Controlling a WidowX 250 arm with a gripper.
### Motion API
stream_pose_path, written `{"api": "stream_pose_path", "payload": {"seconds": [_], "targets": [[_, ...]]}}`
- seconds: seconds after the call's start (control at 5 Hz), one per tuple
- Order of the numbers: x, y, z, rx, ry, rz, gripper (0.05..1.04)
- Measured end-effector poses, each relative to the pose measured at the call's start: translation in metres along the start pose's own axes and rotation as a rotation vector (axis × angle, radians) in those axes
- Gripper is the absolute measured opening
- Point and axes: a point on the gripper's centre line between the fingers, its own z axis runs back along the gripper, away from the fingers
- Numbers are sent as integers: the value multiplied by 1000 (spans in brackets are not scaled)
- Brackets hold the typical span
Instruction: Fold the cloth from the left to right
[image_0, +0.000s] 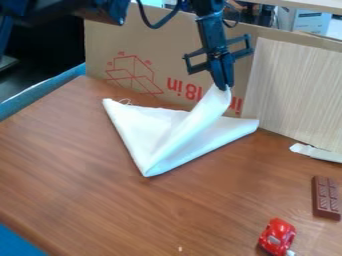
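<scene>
Far left: blue edging (47, 89) along the table's upper-left side, blue patch (15, 243) at the bottom-left corner. Brown wood-grain table (80, 175) under everything. Black arm (100, 11) comes in at upper left and across the top, black cable (157, 24) looping beside it. Cardboard sheet (167, 52) upright along the table's back, red line drawing (135, 75) and red print on it. White cloth (133, 132) on the table just left of center to center, in front of the cardboard: 1 corner at upper left with loose threads (125, 102) by it, 1 point toward the camera, 1 corner at right near the light panel. Between the left and right parts, a long narrow fold slants up and right from the near point, its top end lifted off the table. Black gripper (222, 87) upper center, hanging down, closed on that raised tip; rest of the cloth spreads below it. Light wood-grain panel (294, 87) upright at right, against the cardboard. White strip (317, 153) at the panel's foot, right side. Red toy car (276, 236) near the bottom edge, right of center. Brown chocolate bar (326, 197) farther right, beyond the car, near the right edge. Car and bar apart, both well apart from the cloth.
</scene>
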Motion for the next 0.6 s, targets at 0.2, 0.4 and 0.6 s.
{"api": "stream_pose_path", "payload": {"seconds": [0.2, 0.4, 0.6], "targets": [[-8, -6, -11, -6, 22, -35, 77], [-14, -1, -28, 9, 49, -76, 212], [-27, -8, -20, -34, 19, -166, 499]]}}
